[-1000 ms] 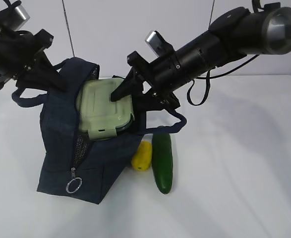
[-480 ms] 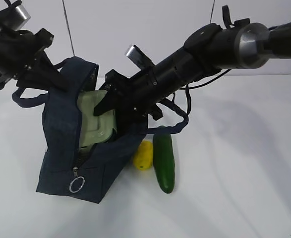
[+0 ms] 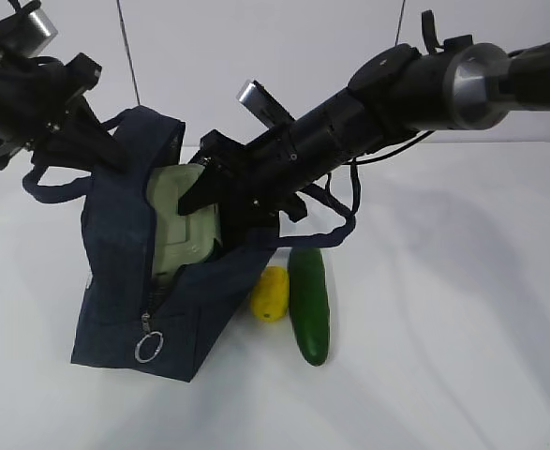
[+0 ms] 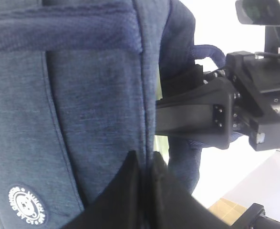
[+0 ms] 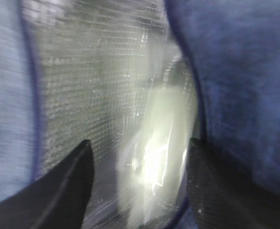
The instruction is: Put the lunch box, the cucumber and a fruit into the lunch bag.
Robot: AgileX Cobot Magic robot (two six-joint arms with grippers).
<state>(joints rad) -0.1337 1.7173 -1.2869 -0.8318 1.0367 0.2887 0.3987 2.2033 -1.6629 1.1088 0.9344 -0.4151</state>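
The navy lunch bag [image 3: 125, 281] stands open on the white table. My left gripper [image 3: 104, 155] is shut on the fabric of its top rim [image 4: 144, 157] and holds that side up. The sage-lidded lunch box [image 3: 183, 220] stands on edge inside the opening, partly sunk below the rim. My right gripper [image 3: 200, 192] reaches into the bag from the right and grips the box, whose pale edge [image 5: 163, 119] sits between the fingers [image 5: 139, 142]. The yellow fruit [image 3: 270, 293] and the dark green cucumber [image 3: 309, 305] lie side by side on the table, just right of the bag.
A silver ring zip pull [image 3: 147, 348] hangs at the bag's front lower corner. One loop handle [image 3: 335, 230] drapes under my right arm, above the cucumber. White table [image 3: 462, 328] stretches to the right and front.
My right gripper has moved left and down, tipping the lunch box from lying across the bag's mouth to standing inside it. Left gripper, fruit and cucumber have not moved.
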